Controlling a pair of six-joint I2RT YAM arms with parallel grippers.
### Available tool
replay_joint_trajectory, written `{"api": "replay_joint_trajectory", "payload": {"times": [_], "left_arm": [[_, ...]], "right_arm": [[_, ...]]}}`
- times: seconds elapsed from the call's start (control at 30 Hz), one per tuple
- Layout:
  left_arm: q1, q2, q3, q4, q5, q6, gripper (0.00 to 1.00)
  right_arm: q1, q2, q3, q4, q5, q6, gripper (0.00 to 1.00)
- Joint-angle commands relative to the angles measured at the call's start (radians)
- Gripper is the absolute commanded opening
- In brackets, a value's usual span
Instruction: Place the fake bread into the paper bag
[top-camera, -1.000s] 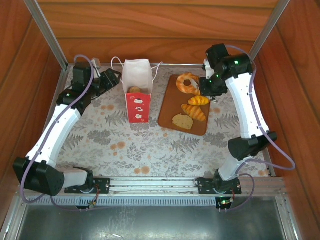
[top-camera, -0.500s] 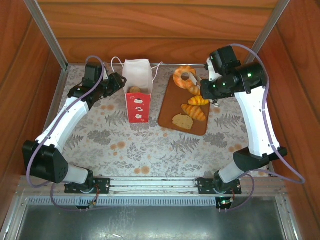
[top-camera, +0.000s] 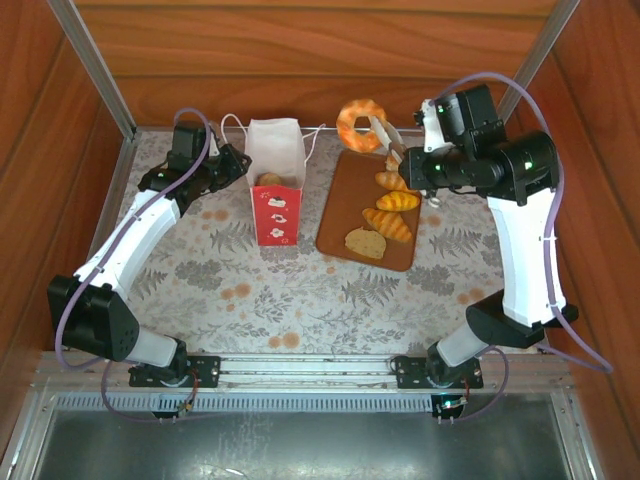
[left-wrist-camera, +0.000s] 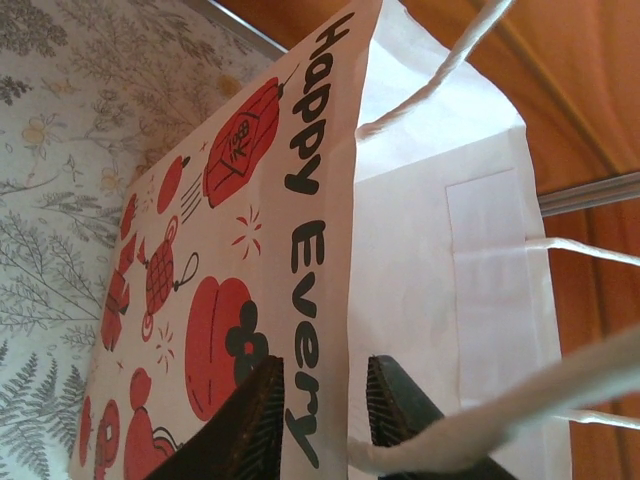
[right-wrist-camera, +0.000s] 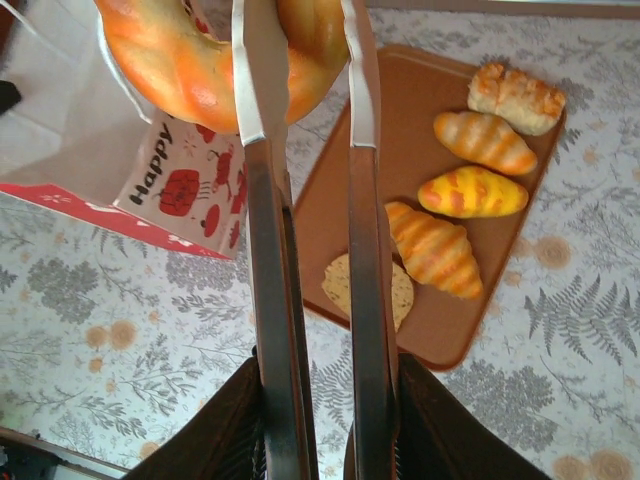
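The right end effector is closed narrow on the golden-brown toy ring pastry, with 1 side of the ring pinched between its 2 long fingers. The ring is lifted clear of the flat brown board and hangs over the far end of it.

5 more pieces of fake bread lie on the board: a ridged roll at the far corner, then a striped tan oval roll, a yellow-orange croissant, a bigger orange croissant, and a flat tan round slice nearest to the arm bases.

The small white paper bag with a red lower front panel stands upright on the flower-patterned worktop, to the left of the board, with a strip of worktop between them. Its mouth is open, and 1 brown pastry shows inside.

The left end effector is at the left upper side of the bag. Its 2 dark fingers stand a little apart, with the printed corner fold of the bag in the gap. I cannot tell whether they pinch the paper. A white string handle crosses in front of 1 finger.
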Motion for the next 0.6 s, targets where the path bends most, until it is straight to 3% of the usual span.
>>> {"api": "replay_joint_trajectory", "payload": {"times": [0.0,0.2,0.57], "left_arm": [[-0.008,0.010,0.040,-0.003,-0.004,-0.002,0.23],[-0.010,0.018,0.046,-0.001,-0.007,-0.001,0.14],[-0.009,0.021,0.047,0.000,-0.009,0.004,0.02]], "right_arm": [[0.022,0.024,0.068,-0.170,-0.033,-0.010,0.34],[0.069,0.072,0.182,-0.154,-0.077,-0.021,0.34],[0.153,0.173,0.190,-0.027,-0.142,-0.017,0.34]]}}
